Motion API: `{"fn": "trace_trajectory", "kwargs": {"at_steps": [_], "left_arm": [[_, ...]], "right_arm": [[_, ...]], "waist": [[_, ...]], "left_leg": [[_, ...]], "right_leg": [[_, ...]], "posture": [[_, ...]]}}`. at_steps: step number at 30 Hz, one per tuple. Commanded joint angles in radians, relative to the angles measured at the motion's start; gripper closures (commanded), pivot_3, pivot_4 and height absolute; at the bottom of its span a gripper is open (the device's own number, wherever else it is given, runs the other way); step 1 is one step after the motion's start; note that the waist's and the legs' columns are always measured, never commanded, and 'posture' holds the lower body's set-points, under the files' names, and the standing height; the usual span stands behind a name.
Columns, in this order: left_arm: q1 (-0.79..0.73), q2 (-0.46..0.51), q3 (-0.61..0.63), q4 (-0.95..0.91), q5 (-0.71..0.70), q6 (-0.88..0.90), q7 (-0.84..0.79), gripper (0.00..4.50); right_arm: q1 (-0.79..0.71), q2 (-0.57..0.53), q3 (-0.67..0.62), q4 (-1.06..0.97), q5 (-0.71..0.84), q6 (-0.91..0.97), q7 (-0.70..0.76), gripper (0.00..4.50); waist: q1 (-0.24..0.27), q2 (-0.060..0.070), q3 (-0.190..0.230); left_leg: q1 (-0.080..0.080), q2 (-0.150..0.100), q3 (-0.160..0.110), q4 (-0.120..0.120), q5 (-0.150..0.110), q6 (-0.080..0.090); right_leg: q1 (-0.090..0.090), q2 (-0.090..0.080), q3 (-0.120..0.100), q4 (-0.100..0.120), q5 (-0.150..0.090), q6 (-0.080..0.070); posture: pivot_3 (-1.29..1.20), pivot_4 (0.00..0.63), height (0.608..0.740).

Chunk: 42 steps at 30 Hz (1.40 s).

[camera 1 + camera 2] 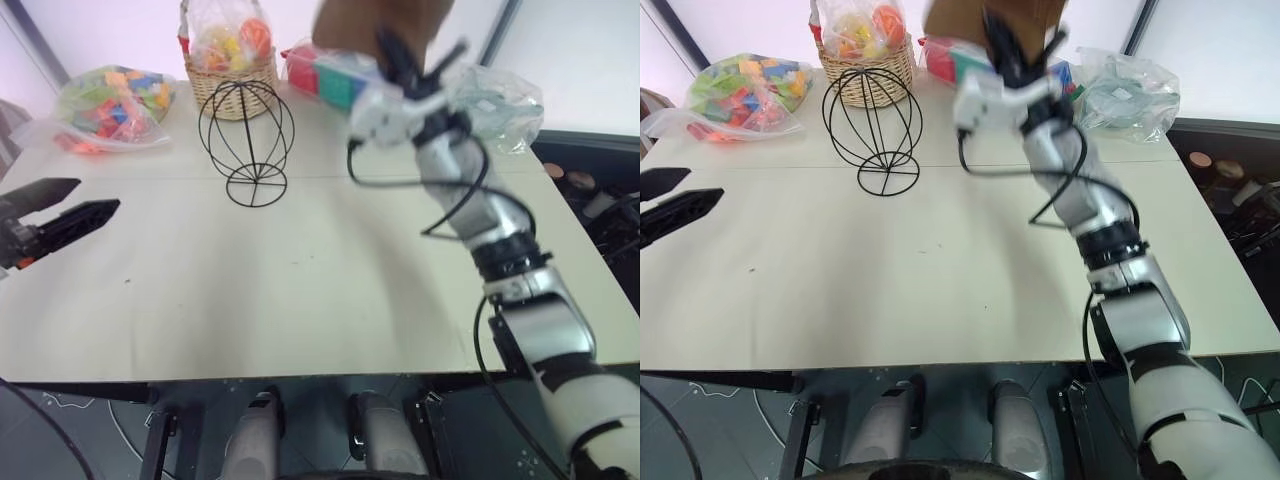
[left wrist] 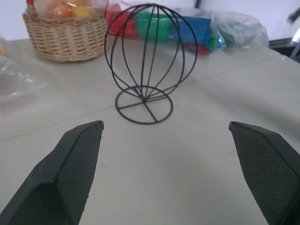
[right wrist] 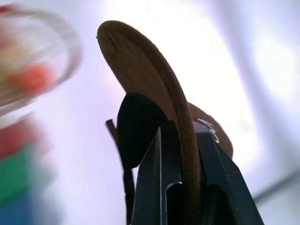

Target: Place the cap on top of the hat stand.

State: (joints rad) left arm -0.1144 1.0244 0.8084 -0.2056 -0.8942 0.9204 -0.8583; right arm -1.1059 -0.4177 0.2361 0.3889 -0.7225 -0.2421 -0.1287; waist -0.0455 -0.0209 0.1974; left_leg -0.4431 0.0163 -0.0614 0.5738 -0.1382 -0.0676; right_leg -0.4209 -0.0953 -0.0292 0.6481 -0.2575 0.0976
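The brown cap (image 1: 375, 22) hangs high over the back of the table, its edge pinched in my right gripper (image 1: 415, 52), which is shut on it. In the right wrist view the cap's brim (image 3: 140, 65) stands up between the two fingers. The black wire hat stand (image 1: 247, 140) stands upright on the table, to the left of and below the cap, apart from it. My left gripper (image 1: 62, 208) hovers open over the table's left edge, pointed toward the stand (image 2: 147, 61), with nothing between its fingers.
A wicker basket (image 1: 232, 82) with bagged items stands just behind the hat stand. A bag of coloured blocks (image 1: 112, 100) lies at the back left, a box of coloured items (image 1: 330, 78) and a clear bag (image 1: 500, 100) at the back right.
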Motion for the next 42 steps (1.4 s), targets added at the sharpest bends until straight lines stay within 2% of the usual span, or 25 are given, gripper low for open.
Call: {"fn": "trace_trajectory", "kwargs": {"at_steps": [1, 9, 18, 31, 42], "left_arm": [[-0.011, 0.03, 0.042, 0.004, -0.002, -0.023, -0.015, 0.0], [0.018, 0.023, 0.075, 0.002, 0.009, -0.032, -0.017, 0.0], [0.131, 0.018, 0.213, -0.044, -0.015, 0.026, -0.042, 0.0], [0.151, -0.028, 0.208, -0.103, -0.041, 0.026, 0.015, 0.0], [0.151, -0.05, 0.181, -0.111, -0.048, 0.007, 0.039, 0.0]], "right_arm": [[-0.033, 0.042, 0.028, -0.013, -0.002, 0.007, 0.004, 4.48], [-0.031, 0.197, 0.109, -0.015, 0.021, -0.025, 0.008, 4.48], [-0.04, 0.324, 0.212, 0.174, 0.001, -0.089, -0.049, 4.48], [-0.02, 0.375, 0.279, 0.41, -0.009, -0.184, -0.087, 4.48], [0.108, 0.378, 0.352, 0.307, -0.029, -0.206, -0.01, 4.48]], "waist": [[-0.001, 0.0, 0.0], [-0.003, 0.0, 0.0], [-0.023, 0.0, 0.0], [-0.024, 0.0, 0.0], [-0.026, 0.0, 0.0]], "left_leg": [[0.0, 0.0, 0.0, 0.0, 0.0, 0.0], [-0.001, 0.0, 0.001, 0.0, 0.0, 0.0], [-0.001, 0.001, 0.001, 0.0, 0.0, 0.0], [-0.001, 0.001, 0.0, 0.0, 0.0, 0.0], [0.0, 0.002, 0.0, 0.0, 0.0, 0.0]], "right_leg": [[0.0, 0.0, 0.0, -0.001, 0.0, 0.0], [-0.002, 0.0, 0.0, 0.0, 0.002, -0.002], [-0.002, 0.0, 0.0, 0.0, 0.002, -0.003], [-0.002, 0.0, 0.0, 0.0, 0.002, -0.003], [-0.002, 0.002, 0.0, 0.0, 0.002, -0.003]], "posture": [[0.0, 0.15, 0.74], [0.0, 0.15, 0.74], [0.0, 0.15, 0.74], [0.0, 0.15, 0.74], [0.0, 0.15, 0.74]]}}
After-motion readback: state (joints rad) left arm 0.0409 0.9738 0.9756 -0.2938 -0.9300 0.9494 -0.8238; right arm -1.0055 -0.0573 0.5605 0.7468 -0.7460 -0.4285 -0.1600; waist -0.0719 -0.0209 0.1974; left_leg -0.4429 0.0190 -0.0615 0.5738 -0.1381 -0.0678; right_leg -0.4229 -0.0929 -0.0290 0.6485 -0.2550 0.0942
